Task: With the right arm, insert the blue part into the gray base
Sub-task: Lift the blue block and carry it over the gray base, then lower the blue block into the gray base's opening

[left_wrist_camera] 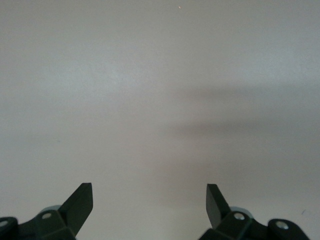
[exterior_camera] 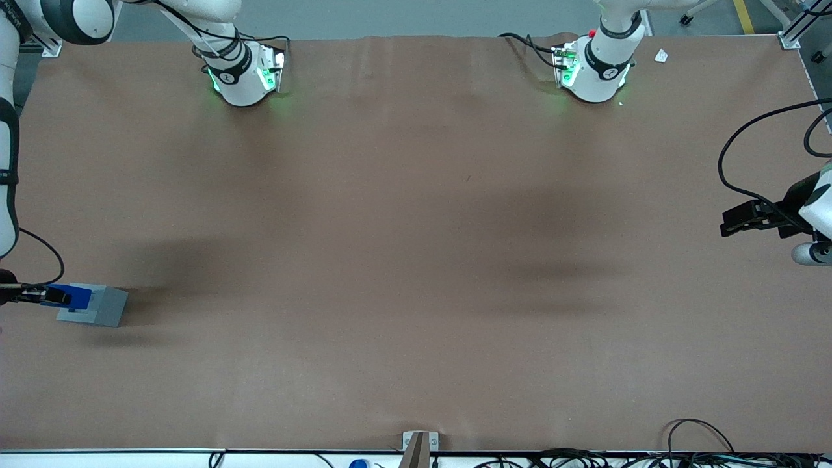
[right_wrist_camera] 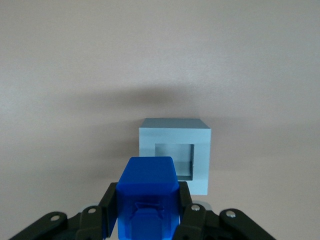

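Observation:
The gray base [exterior_camera: 99, 307] [right_wrist_camera: 174, 150] sits on the brown table at the working arm's end, its square recess [right_wrist_camera: 174, 161] facing up and showing nothing inside. The blue part [exterior_camera: 73, 297] [right_wrist_camera: 148, 195] is clamped between the black fingers [right_wrist_camera: 110, 204] of the right arm's gripper [exterior_camera: 55, 297] [right_wrist_camera: 148, 210], which is shut on it. In the front view the part overlaps the base's edge nearest the table's end. In the right wrist view the part hangs above the table, just short of the recess and slightly off its centre.
The brown table surface [exterior_camera: 416, 260] stretches wide toward the parked arm's end. Both arm bases [exterior_camera: 244, 71] [exterior_camera: 595, 68] stand farthest from the front camera. Cables [exterior_camera: 702, 448] and a small bracket [exterior_camera: 419, 445] lie along the table's nearest edge.

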Tool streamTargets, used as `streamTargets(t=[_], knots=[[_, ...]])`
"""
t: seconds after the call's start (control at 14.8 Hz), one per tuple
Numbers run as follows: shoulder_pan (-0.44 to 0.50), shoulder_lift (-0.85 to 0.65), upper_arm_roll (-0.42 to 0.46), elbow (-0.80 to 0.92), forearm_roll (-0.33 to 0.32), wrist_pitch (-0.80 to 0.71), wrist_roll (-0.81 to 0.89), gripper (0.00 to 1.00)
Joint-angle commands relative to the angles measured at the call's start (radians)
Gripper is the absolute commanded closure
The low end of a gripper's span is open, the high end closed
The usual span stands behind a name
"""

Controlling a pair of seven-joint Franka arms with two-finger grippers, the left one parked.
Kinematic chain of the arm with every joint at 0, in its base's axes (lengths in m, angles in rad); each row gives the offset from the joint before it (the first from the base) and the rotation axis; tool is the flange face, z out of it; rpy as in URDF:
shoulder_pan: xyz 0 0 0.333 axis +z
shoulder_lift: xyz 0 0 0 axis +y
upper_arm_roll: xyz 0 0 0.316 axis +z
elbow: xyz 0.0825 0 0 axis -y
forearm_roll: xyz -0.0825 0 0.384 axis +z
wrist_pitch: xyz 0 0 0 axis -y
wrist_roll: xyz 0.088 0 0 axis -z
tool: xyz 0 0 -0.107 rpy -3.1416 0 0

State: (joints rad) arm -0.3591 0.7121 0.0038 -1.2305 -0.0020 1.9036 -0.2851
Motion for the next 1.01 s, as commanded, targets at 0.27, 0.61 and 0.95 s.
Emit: streamTargets(t=[0.27, 0.61, 0.95], knots=[[-0.037, 0.061, 0.012, 0.043, -0.016, 0.014, -0.034, 1.00], [-0.040, 0.070, 0.012, 0.043, -0.016, 0.029, -0.042, 1.00], [-0.046, 0.079, 0.012, 0.043, -0.016, 0.040, -0.043, 1.00]])
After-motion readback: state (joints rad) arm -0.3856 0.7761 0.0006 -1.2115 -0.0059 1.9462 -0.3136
